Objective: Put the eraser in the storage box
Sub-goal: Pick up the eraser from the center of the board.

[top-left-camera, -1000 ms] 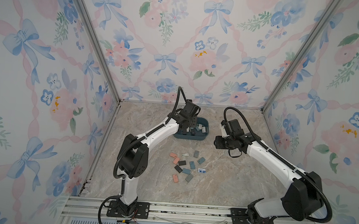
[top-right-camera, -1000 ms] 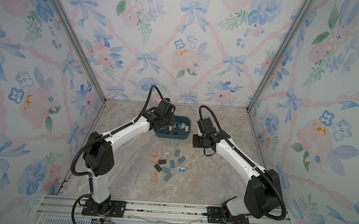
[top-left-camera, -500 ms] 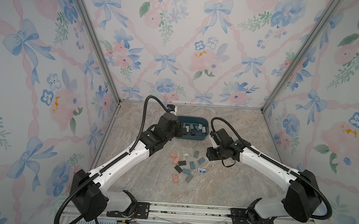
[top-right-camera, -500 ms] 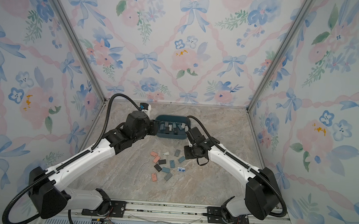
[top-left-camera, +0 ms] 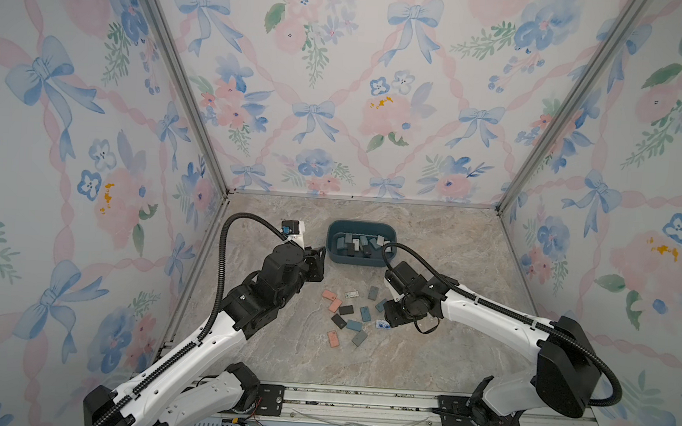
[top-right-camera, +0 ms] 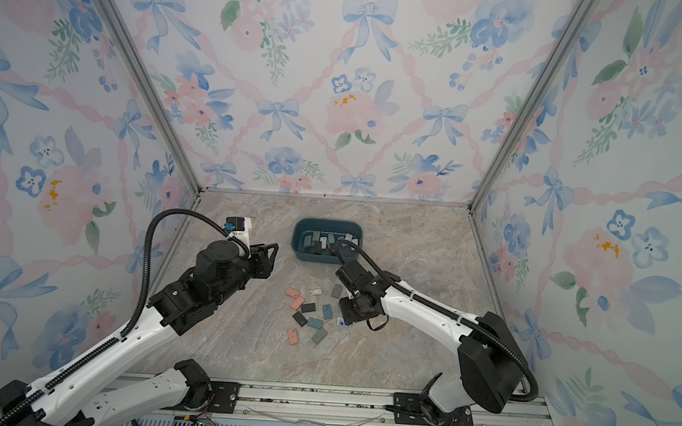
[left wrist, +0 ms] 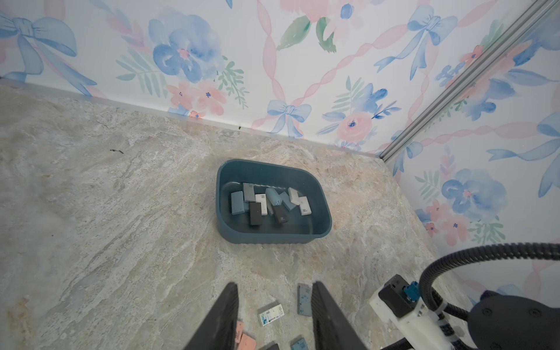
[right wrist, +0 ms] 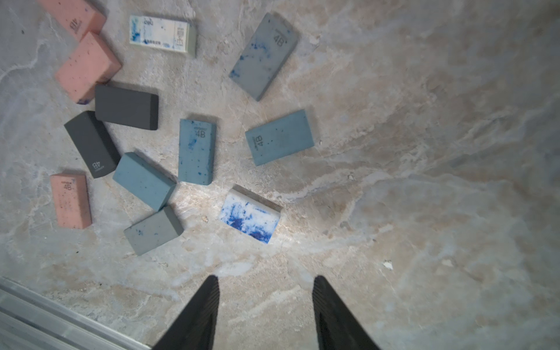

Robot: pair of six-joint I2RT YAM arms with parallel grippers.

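The teal storage box [top-left-camera: 352, 261] [top-right-camera: 316, 259] [left wrist: 272, 239] stands toward the back of the marble floor and holds several erasers [left wrist: 263, 203]. Several more erasers [top-left-camera: 345, 311] [top-right-camera: 311, 313] lie loose in front of it: pink, black, blue-grey and white. My right gripper [right wrist: 266, 277] hangs open and empty just over the right side of this cluster, pointing down. The nearest piece is a white eraser with blue stains [right wrist: 250, 216] [top-left-camera: 383, 325], just ahead of the fingertips. My left gripper [left wrist: 274, 285] [top-left-camera: 319, 259] is open and empty, left of the box and above the floor.
Floral walls close off three sides, with metal corner posts [top-left-camera: 184, 91] at the back. A metal rail [top-left-camera: 360, 397] carries both arm bases along the front edge. The right arm's black cable [top-left-camera: 418, 255] loops beside the box's front right corner.
My left gripper has drawn back from over the box to its left. My right gripper has come forward and down from beside the box to the loose erasers, its jaws a little wider.
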